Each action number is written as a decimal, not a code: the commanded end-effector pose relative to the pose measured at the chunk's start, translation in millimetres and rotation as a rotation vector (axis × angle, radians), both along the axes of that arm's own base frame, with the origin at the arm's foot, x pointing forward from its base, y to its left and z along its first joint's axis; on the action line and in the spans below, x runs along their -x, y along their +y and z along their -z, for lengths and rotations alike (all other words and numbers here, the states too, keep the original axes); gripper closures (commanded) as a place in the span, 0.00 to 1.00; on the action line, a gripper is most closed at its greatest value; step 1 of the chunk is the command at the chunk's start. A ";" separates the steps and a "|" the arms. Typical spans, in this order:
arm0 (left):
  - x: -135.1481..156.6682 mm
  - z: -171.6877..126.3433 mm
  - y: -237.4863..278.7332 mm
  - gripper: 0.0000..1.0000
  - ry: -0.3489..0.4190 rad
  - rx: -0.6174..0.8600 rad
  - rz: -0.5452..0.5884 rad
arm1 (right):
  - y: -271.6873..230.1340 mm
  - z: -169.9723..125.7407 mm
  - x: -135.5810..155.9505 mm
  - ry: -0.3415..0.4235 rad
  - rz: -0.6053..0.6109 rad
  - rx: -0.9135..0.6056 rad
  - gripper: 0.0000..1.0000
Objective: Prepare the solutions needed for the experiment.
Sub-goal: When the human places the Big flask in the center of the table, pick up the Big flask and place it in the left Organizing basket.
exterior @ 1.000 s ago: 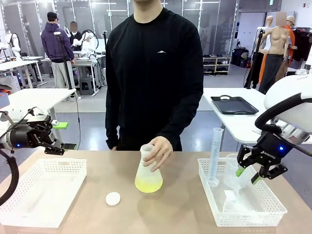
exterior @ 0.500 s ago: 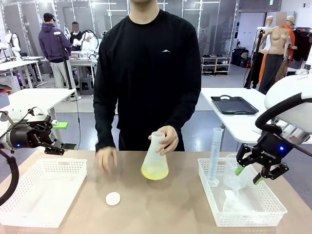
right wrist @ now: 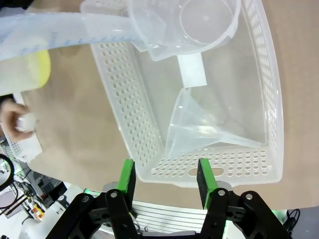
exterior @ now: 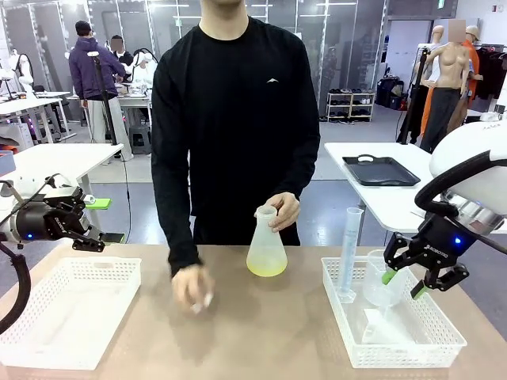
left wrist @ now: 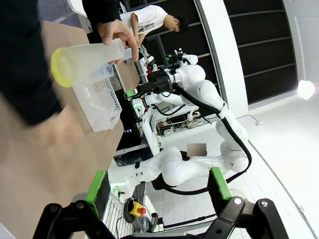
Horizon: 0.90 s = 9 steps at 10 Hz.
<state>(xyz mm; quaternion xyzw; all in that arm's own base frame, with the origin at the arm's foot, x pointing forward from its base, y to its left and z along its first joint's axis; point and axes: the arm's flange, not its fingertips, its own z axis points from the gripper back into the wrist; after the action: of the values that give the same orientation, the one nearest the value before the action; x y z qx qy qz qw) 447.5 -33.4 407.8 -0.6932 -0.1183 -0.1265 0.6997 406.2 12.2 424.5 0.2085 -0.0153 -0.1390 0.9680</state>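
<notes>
Person is handling the flask (exterior: 266,247); I'm standing by.
I'm holding the left gripper (left wrist: 157,174) and right gripper (exterior: 402,283) open and empty; the solution (exterior: 266,267) is sitting well left of the right one. Reaching now risks knocking their hand (exterior: 283,210), spilling it.

Hand (exterior: 192,286), low over the table (exterior: 261,332): motion-blurred; a small white object is enclosed by its fingers, kind not determinable. Flask (exterior: 266,252): neck partly covered by the other hand (exterior: 283,210); in the right wrist view it is cut by the left edge, its solution (right wrist: 41,67) seen only in part.
</notes>
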 end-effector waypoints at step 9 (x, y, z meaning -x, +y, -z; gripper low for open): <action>0.8 -1.5 -1.3 0.00 -0.015 0.007 -0.003 | 13.8 -62.3 3.5 -0.156 -0.296 -1.021 0.37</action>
<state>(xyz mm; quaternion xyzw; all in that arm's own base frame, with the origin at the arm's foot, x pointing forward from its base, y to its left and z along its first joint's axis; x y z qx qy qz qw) 447.5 -33.4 407.8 -0.6931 -0.1183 -0.1265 0.6997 380.8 38.9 494.6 0.6298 -0.0297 0.0260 0.7757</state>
